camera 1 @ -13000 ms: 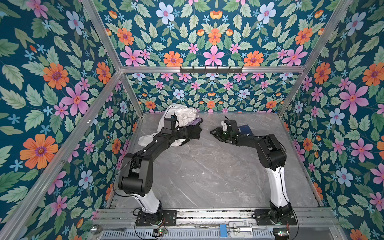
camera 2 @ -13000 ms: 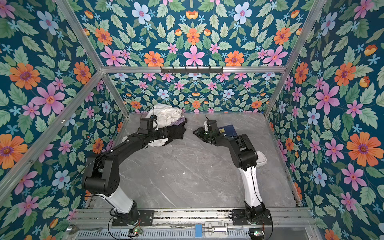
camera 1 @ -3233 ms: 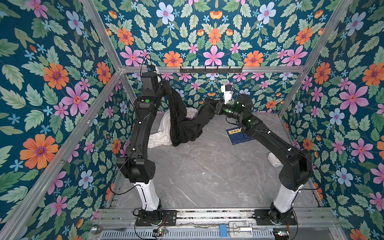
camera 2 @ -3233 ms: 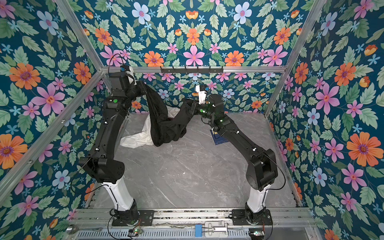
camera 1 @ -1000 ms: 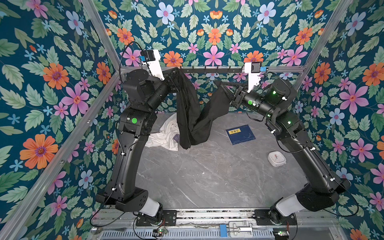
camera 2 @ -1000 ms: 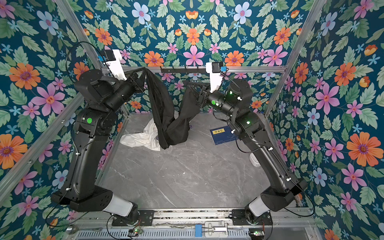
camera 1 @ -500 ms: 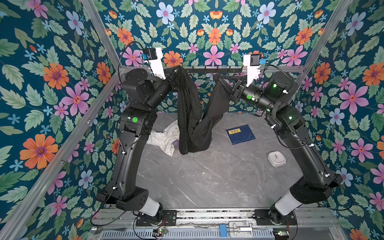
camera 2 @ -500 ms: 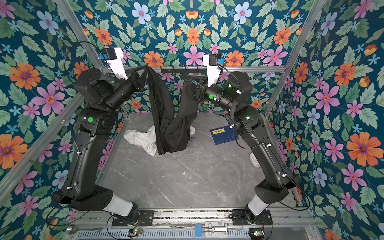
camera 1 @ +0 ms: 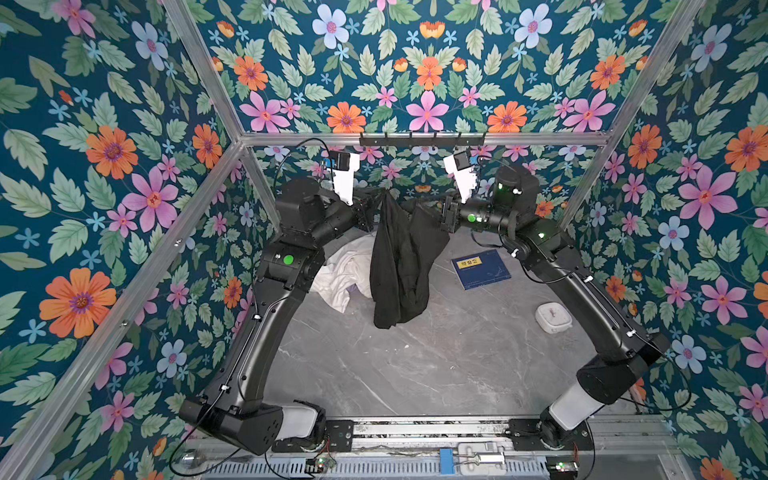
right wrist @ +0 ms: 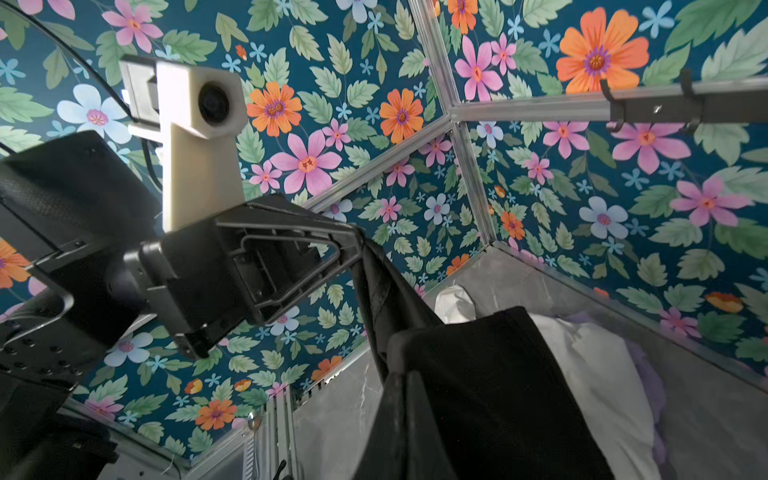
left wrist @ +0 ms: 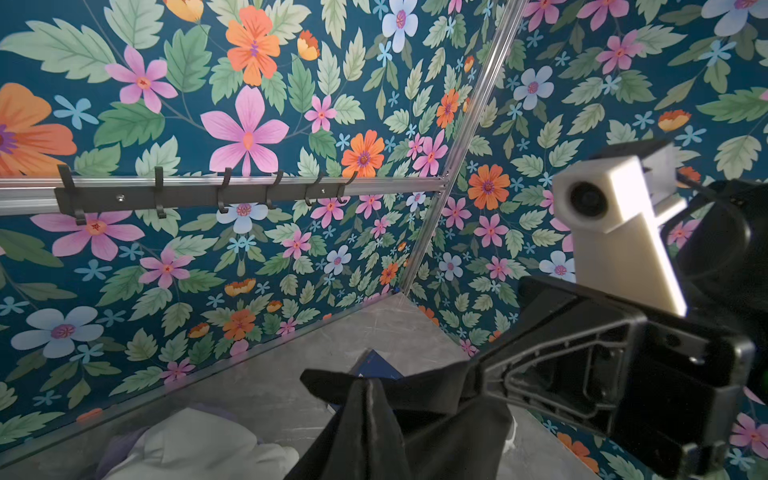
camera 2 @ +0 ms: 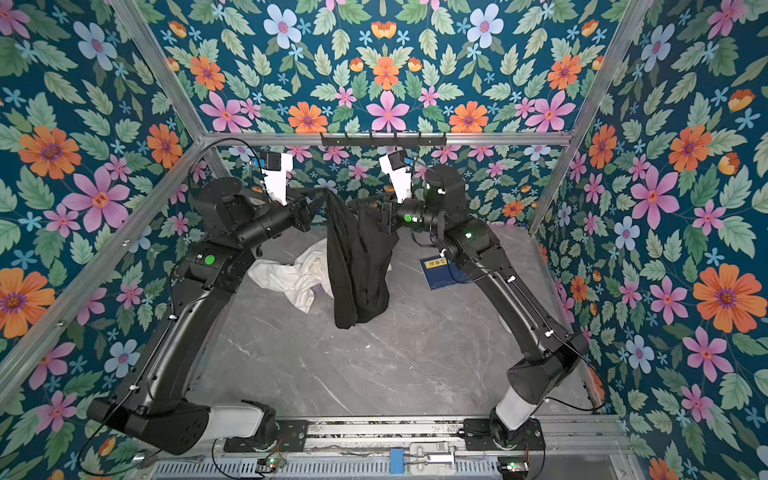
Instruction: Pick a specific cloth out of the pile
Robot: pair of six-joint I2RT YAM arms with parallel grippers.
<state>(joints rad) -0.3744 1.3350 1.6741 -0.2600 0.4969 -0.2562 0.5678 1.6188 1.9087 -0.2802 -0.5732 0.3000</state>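
Observation:
The cloth (camera 1: 399, 266) (camera 2: 357, 266) is a large black garment that hangs in a long fold above the grey floor, clear of the pile. My left gripper (camera 1: 376, 197) (camera 2: 318, 195) is shut on one upper corner. My right gripper (camera 1: 419, 208) (camera 2: 365, 205) is shut on the other corner, a short way off. In the left wrist view the cloth (left wrist: 365, 415) drapes over my own jaws. The right wrist view shows the cloth (right wrist: 478, 395) the same way. The pile stays at the back left: a white garment (camera 1: 343, 274) (camera 2: 291, 276) (right wrist: 590, 365) with a lilac cloth (right wrist: 648, 374) (left wrist: 120, 444) beside it.
A blue book (camera 1: 480, 268) (camera 2: 440, 272) lies on the floor right of the hanging cloth. A small white container (camera 1: 552, 318) sits near the right wall. A black hook rail (camera 1: 422, 139) (camera 2: 382, 139) (left wrist: 199, 193) runs along the back frame above the grippers.
Both grippers have drawn closer together and come down from the hook rail. The black cloth now hangs as a narrower bundle, its lower end nearer the floor.

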